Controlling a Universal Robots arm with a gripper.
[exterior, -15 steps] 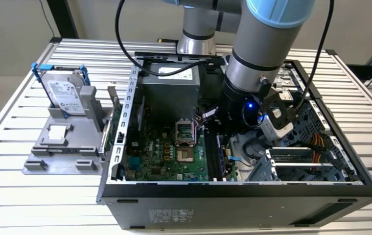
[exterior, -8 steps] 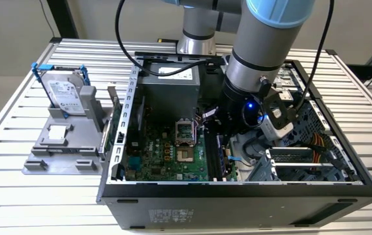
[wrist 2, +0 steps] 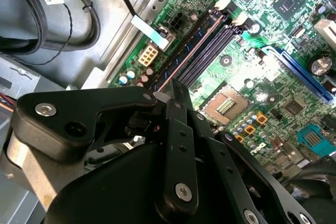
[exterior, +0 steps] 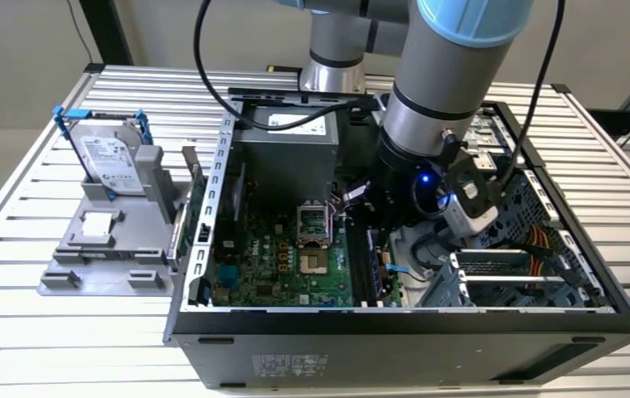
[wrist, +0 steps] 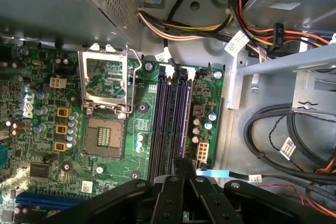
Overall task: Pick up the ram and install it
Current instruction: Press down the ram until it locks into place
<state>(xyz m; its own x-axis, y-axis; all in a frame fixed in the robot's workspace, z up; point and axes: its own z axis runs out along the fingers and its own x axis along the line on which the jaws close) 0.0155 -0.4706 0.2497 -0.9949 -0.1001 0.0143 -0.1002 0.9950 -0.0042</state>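
The ram (wrist 2: pixel 186 56) is a long thin dark stick standing on edge in one of the memory slots of the green motherboard (exterior: pixel 282 257), inside the open computer case (exterior: pixel 404 319). In the first wrist view the ram (wrist: pixel 180 114) runs along the slot bank beside the CPU socket (wrist: pixel 105 135). My gripper (wrist 2: pixel 169 94) is down inside the case, its black fingers closed together on the near end of the stick. In the first wrist view the gripper (wrist: pixel 184 165) sits right over the slot's end. From the exterior view the gripper (exterior: pixel 387 228) hangs low over the slots.
A hard drive in a blue frame (exterior: pixel 110 162) stands on a grey fixture (exterior: pixel 105 257) at the exterior view's left, outside the case. The power supply (exterior: pixel 288 153) and drive cage walls hem in the slots. Black cable loops (wrist: pixel 283 140) lie beside the board.
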